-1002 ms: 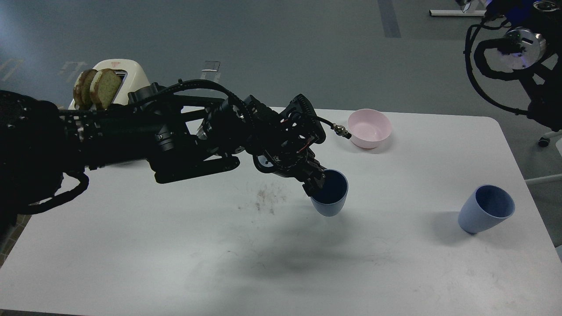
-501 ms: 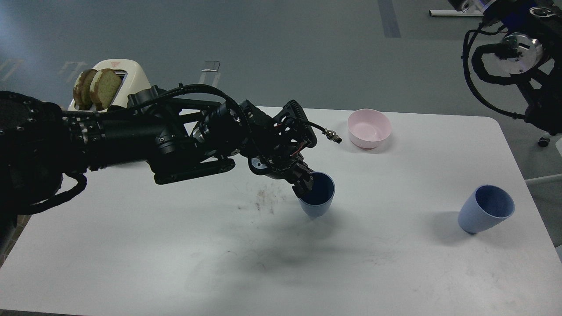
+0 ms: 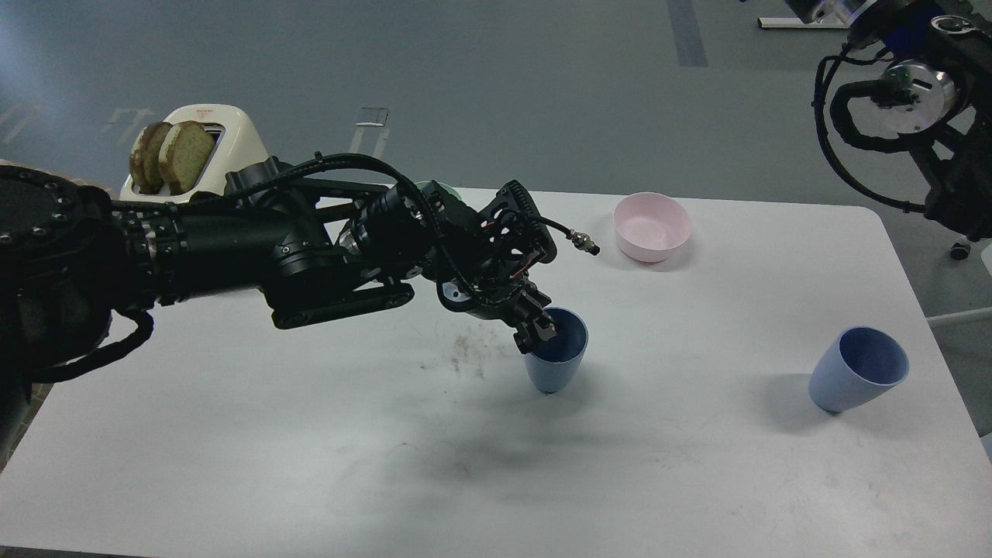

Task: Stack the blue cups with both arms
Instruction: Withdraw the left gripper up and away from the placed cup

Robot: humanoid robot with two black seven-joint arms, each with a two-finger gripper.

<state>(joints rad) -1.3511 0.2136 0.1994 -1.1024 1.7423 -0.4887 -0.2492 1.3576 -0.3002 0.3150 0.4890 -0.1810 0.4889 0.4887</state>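
Observation:
One blue cup is upright near the table's middle, its base at or just above the tabletop. My left gripper is shut on this cup's near-left rim, with one finger inside the cup. The second blue cup stands free near the table's right edge, leaning right in my view with its mouth up. My right arm hangs raised at the top right, far from both cups. It shows a silver wrist ring and cables, but its fingers do not show.
A pink bowl stands at the back of the white table. A sliver of a green bowl shows behind my left arm. A cream toaster holding bread slices stands at the back left. A dirty smudge lies left of the held cup.
My left gripper has carried the blue cup leftward and down toward the tabletop, and the cup is now more upright. The right arm has shifted slightly. The second cup has not moved.

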